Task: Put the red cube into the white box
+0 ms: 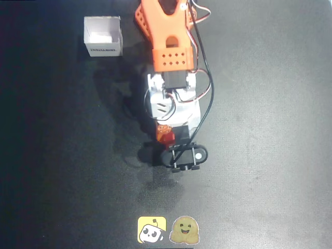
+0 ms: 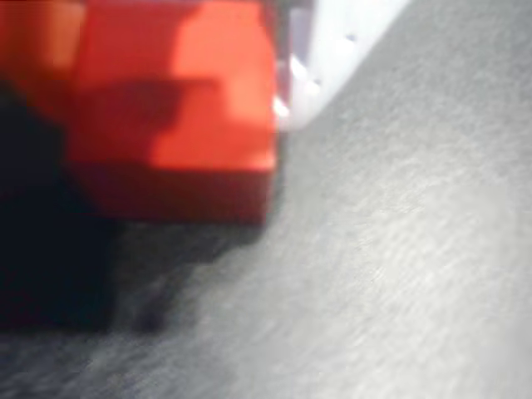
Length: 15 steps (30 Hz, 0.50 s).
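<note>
Red cube point(image 2: 174, 108) close up, gripped between tool point(image 1: 167, 136) fingers, above dark table point(image 1: 270, 129)

Overhead view: white box point(image 1: 103, 36) sits on the desk point(image 1: 270, 129) at upper left, well apart from the rest; arm point(image 1: 168, 46) reaches down the picture's middle, right of the box; end effector point(image 1: 167, 136) lies at the arm's lower end, the red cube point(image 1: 165, 137) at its tip; two stickers point(image 1: 168, 230) lie side by side at the bottom edge, below the cube. Wrist view: cube point(image 2: 179, 108) fills upper left, desk point(image 2: 399, 274) beneath and to its right.
</note>
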### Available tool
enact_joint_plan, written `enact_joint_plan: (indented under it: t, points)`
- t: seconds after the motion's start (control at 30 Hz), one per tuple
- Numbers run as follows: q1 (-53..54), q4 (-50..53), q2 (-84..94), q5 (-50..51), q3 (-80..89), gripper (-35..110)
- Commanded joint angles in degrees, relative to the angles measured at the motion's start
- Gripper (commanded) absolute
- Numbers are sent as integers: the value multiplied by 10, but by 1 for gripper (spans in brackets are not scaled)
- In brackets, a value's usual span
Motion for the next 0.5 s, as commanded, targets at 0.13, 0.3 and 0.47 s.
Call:
enact_joint_plan:
  t: [0.13, 0.3, 0.47]
  points:
    - [7, -15, -4, 11, -16, 0]
    - [16, -15, 1, 11, -15, 0]
    - [34, 46, 59, 44, -15, 0]
